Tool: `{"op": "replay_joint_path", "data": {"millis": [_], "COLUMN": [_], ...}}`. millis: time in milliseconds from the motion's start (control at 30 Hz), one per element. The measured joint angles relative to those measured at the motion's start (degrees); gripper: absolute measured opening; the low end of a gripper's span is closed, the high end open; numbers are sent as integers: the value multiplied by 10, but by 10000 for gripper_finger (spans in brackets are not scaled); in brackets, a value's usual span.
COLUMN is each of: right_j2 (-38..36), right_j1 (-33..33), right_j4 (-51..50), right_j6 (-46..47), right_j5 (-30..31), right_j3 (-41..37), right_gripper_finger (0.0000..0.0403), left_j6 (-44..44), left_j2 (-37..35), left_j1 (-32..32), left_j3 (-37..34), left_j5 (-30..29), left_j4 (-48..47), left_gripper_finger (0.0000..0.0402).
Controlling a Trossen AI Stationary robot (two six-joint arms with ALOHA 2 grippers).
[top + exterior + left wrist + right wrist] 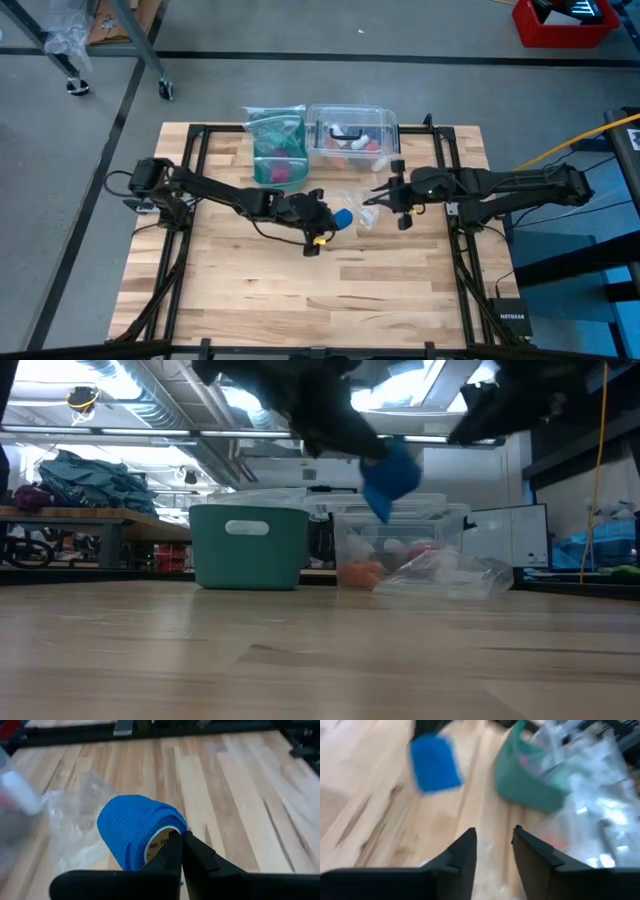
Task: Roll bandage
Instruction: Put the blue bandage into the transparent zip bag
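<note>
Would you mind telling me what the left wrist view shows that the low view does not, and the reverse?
Only the left wrist view shows the left hand shut on the rim of the bright blue fabric bandage roll, with printed lettering on its inner core. Only the low view shows that the roll hangs clear above the wooden table, with the teal plastic bin behind. Both show the roll and the crumpled clear plastic bag.

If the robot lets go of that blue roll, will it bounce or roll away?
The bandage looks like soft woven cloth wound on a card core, so it would probably land softly rather than bounce. It is round, so it might roll a little on the smooth wooden table. The left gripper pinches its edge, lifted off the table.
</note>
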Motion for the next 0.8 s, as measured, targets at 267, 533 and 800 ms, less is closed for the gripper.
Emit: {"op": "replay_joint_path", "data": {"millis": [267,533,800], "right_j2": [56,170,272], "right_j1": [0,46,111], "right_j4": [-86,-128,-121], "right_j6": [0,-17,-31], "right_j5": [-41,-36,98], "right_j3": [0,0,0], "right_gripper_finger": [161,161,161], "left_j6": [-32,-62,-58], "left_j2": [-19,-19,-19], "left_j1": [0,0,0], "left_j3": [0,0,0], "left_j5": [9,67,68], "left_j4": [-178,-235,-232], "left_gripper_finger": [0,0,0]}}
